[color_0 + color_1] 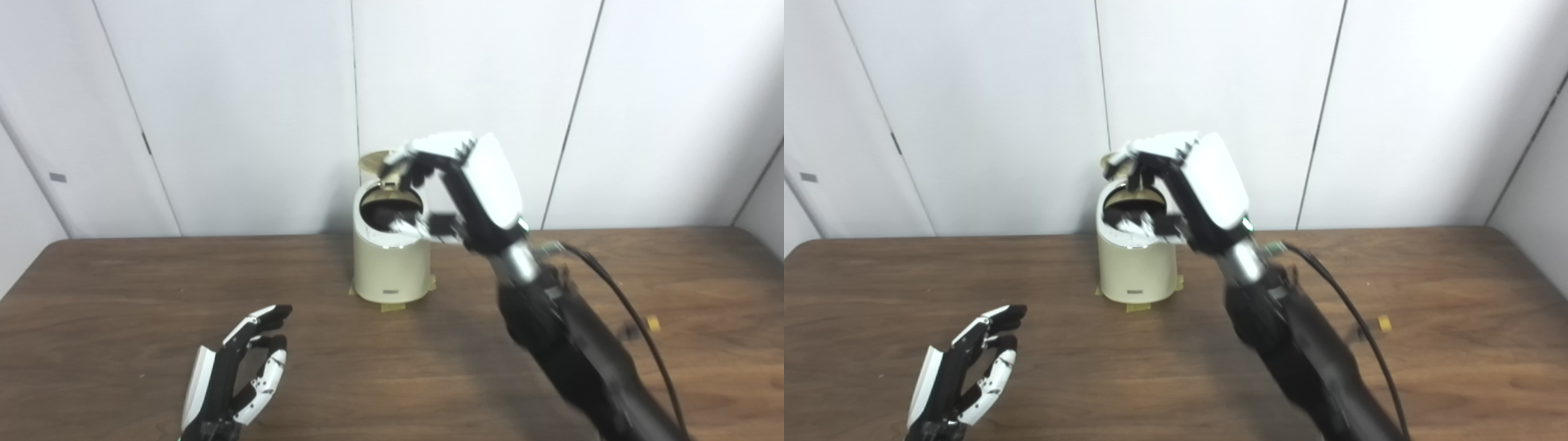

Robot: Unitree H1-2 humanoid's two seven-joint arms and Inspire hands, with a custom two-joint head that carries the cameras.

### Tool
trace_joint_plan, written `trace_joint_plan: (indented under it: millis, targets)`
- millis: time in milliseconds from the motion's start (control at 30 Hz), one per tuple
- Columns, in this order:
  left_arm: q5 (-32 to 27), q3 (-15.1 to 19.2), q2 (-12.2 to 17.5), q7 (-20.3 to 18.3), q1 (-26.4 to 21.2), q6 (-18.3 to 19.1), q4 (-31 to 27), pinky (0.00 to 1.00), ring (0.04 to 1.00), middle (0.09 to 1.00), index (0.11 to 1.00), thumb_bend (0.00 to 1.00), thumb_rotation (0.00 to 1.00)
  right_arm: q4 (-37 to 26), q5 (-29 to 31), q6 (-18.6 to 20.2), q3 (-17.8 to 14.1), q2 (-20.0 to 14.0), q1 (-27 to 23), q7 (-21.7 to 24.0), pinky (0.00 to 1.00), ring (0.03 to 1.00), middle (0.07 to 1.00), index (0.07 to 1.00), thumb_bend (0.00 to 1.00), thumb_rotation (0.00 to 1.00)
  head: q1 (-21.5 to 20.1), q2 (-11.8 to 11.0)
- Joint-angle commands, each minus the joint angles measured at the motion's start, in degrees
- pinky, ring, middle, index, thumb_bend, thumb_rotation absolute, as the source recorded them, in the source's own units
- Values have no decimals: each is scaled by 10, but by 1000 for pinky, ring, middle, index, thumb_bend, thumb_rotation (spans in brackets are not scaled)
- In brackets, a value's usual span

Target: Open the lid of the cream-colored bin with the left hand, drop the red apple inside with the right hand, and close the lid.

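the cream-colored bin (392,263) stands open, lid (375,162) tipped back. the right hand (465,184) is poised directly above its mouth, fingers spread, nothing seen held; no apple is visible. the left hand (239,373), open, is well apart.

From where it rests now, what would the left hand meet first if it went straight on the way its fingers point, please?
Probably nothing on the bare table: the left hand seems aimed left of the cream-colored bin, though depth is unclear.

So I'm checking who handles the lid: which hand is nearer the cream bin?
Right. The right hand is over the bin at its open top; the left hand waits low above the table, well apart.
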Motion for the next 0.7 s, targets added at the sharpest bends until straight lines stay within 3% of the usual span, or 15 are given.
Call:
trace_joint_plan:
  millis: [0, 33, 67, 167, 233, 367, 433, 500, 667]
  targets:
    - [-1, 2, -13, 8, -5, -15, -11, 683, 774, 784, 768, 178, 550, -64, 87, 60, -28, -9, 28, 77, 509, 625, 666, 648, 523, 559, 0, -1]
    - [-1, 3, -12, 9, -6, -16, -10, 683, 772, 782, 766, 185, 554, -86, 128, 66, -36, -12, 53, 102, 591, 702, 735, 727, 540, 699, 0, -1]
    - [-2, 3, -12, 9, -6, -16, -10, 684, 771, 781, 765, 191, 557, -96, 165, 60, -43, -14, 73, 120, 630, 740, 771, 764, 545, 740, 2, 0]
    - [-6, 5, -10, 4, -10, -7, -16, 685, 768, 775, 757, 194, 561, -102, 234, 23, -72, -12, 139, 145, 636, 751, 793, 772, 579, 725, 4, 1]
    - [-4, 7, -7, 2, -17, -4, -20, 651, 736, 748, 727, 180, 518, -99, 253, 2, -91, -5, 176, 151, 613, 714, 747, 727, 531, 620, 5, 1]
    - [4, 9, 7, -15, -51, 11, -30, 630, 715, 736, 721, 203, 600, -97, 275, -12, -115, 16, 241, 162, 612, 713, 742, 729, 443, 614, 7, 1]
    - [14, 8, 19, -32, -75, 32, -41, 661, 743, 756, 746, 269, 730, -95, 277, -23, -125, 26, 263, 162, 637, 714, 729, 718, 293, 530, 9, 1]
    - [22, 7, 31, -53, -109, 59, -49, 675, 760, 770, 758, 293, 765, -94, 268, -27, -136, 38, 282, 158, 638, 707, 721, 710, 247, 506, 11, 0]
    - [70, -6, 79, -114, -240, 131, -50, 788, 851, 837, 818, 437, 854, -88, 211, -15, -161, 54, 311, 149, 599, 686, 711, 700, 284, 475, 12, -3]
